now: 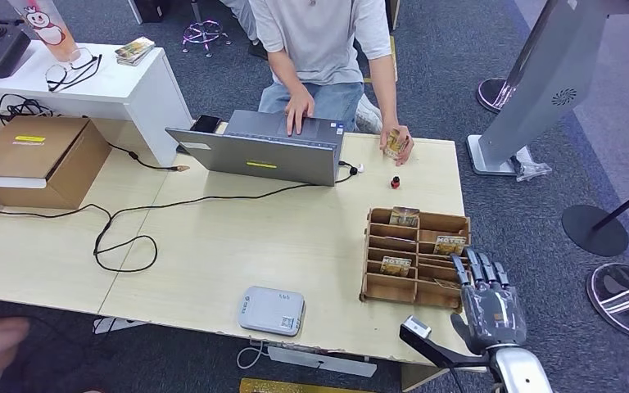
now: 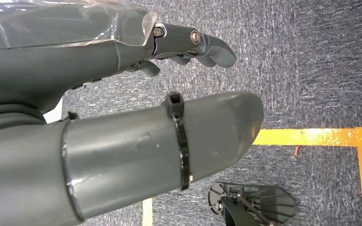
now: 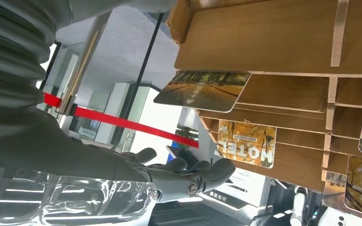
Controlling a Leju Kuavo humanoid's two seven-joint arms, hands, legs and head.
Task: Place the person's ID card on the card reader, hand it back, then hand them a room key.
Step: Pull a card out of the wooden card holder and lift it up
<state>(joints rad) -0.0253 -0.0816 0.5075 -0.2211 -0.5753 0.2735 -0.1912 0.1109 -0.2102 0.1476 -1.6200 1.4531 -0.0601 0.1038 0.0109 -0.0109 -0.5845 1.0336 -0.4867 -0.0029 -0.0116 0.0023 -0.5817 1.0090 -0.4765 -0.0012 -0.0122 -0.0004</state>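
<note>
Right hand [image 1: 491, 304] empty, fingers spread beside the wooden rack [image 1: 414, 258]; left hand [image 2: 122, 94] seemingly empty above carpet [image 2: 311, 61].

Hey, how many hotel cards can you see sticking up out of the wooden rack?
3 in the head view: one at the far row, one on the right, one in the middle. Others may sit hidden in the wooden rack.

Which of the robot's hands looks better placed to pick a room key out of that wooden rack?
The right hand, probably: it hovers open beside the wooden rack with key cards just ahead. The left hand hangs over the carpet.
</note>
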